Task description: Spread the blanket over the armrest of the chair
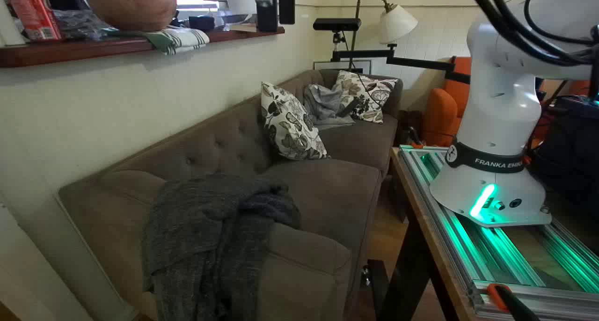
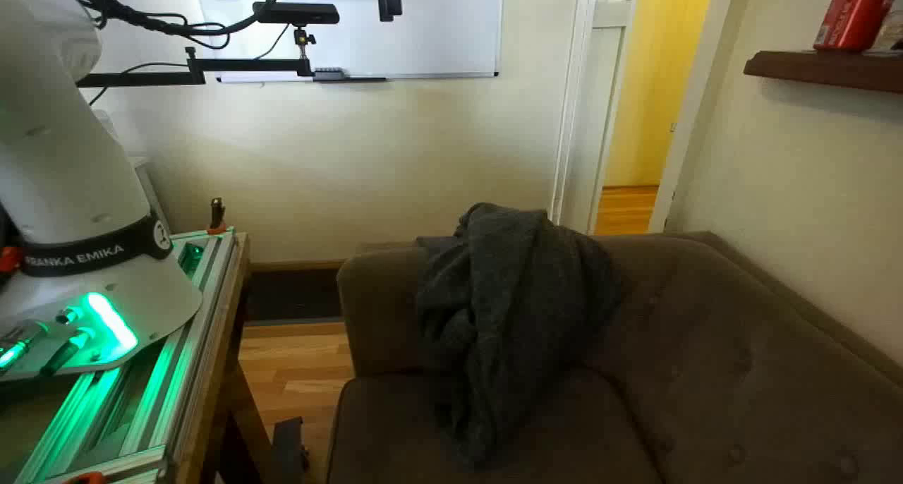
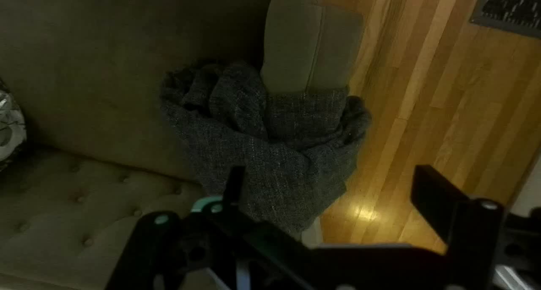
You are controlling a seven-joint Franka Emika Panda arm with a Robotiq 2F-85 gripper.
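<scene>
The dark grey blanket (image 1: 206,237) lies rumpled over the armrest (image 1: 304,269) of the brown-taupe couch, the chair (image 1: 327,185). In an exterior view the blanket (image 2: 508,300) covers the middle of the armrest (image 2: 384,293), and a folded end hangs onto the seat. The wrist view shows the blanket (image 3: 270,167) bunched on the seat side, with the armrest's front end (image 3: 291,45) bare. My gripper (image 3: 329,182) is open and empty, above the blanket and the floor beside it. Only its lower part shows at the top edge of both exterior views (image 1: 276,7) (image 2: 388,1).
Patterned cushions (image 1: 292,124) and a lighter grey cloth (image 1: 327,103) lie farther along the couch. A wall shelf (image 1: 112,47) holds a wooden bowl (image 1: 133,10) and a red can (image 1: 32,12). The robot's table (image 1: 421,218) stands beside the couch. A camera arm (image 2: 254,66) reaches out.
</scene>
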